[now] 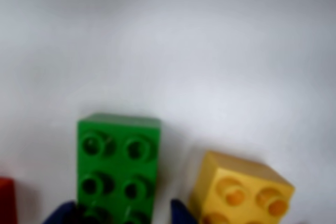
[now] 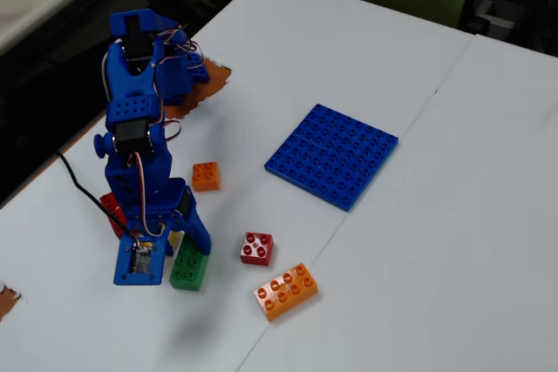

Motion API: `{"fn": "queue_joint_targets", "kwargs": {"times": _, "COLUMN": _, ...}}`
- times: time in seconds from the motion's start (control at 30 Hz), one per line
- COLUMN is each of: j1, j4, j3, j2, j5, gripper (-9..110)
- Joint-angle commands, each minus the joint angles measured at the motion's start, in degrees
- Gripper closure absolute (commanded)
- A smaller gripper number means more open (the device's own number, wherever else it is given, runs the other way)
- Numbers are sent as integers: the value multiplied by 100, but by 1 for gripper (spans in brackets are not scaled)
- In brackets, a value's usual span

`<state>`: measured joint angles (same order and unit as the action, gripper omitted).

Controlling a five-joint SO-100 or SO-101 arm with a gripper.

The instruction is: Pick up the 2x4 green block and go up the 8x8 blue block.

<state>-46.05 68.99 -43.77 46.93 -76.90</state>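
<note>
One flat blue studded plate (image 2: 332, 155) lies well away from the pincer (image 2: 185, 246). One oblong green brick (image 2: 189, 267) sits at the pincer. There are two orange bricks: a small one (image 2: 206, 176) and an oblong one (image 2: 286, 291). Two red bricks show, one (image 2: 257, 248) studded, one (image 2: 111, 208) behind the arm. The wrist view shows one yellow brick (image 1: 239, 190).

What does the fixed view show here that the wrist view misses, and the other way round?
Only the fixed view shows the blue plate, the small orange brick, the long orange brick and the whole arm. Only the wrist view shows the yellow brick clearly, and the dark blue fingertips either side of the green brick's near end. Both show that green brick on the white table, and a red brick at the edge.
</note>
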Motion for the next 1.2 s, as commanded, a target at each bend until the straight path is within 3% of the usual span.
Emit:
{"fn": "queue_joint_targets", "kwargs": {"times": 0.0, "j1": 88, "j4": -176, "j3": 299, "j2": 53, "j5": 79, "gripper": 80}}
{"fn": "queue_joint_targets", "kwargs": {"times": 0.33, "j1": 132, "j4": -360, "j3": 299, "j2": -105, "j5": 123, "gripper": 82}}
{"fn": "queue_joint_targets", "kwargs": {"times": 0.73, "j1": 193, "j4": -334, "j3": 299, "j2": 97, "j5": 88, "gripper": 100}}
{"fn": "queue_joint_targets", "kwargs": {"times": 0.93, "j1": 378, "j4": 299, "j3": 193, "j2": 826, "j5": 35, "gripper": 102}}
{"fn": "queue_joint_targets", "kwargs": {"times": 1.17, "j1": 861, "j4": 1819, "j3": 185, "j2": 2039, "j5": -650, "gripper": 102}}
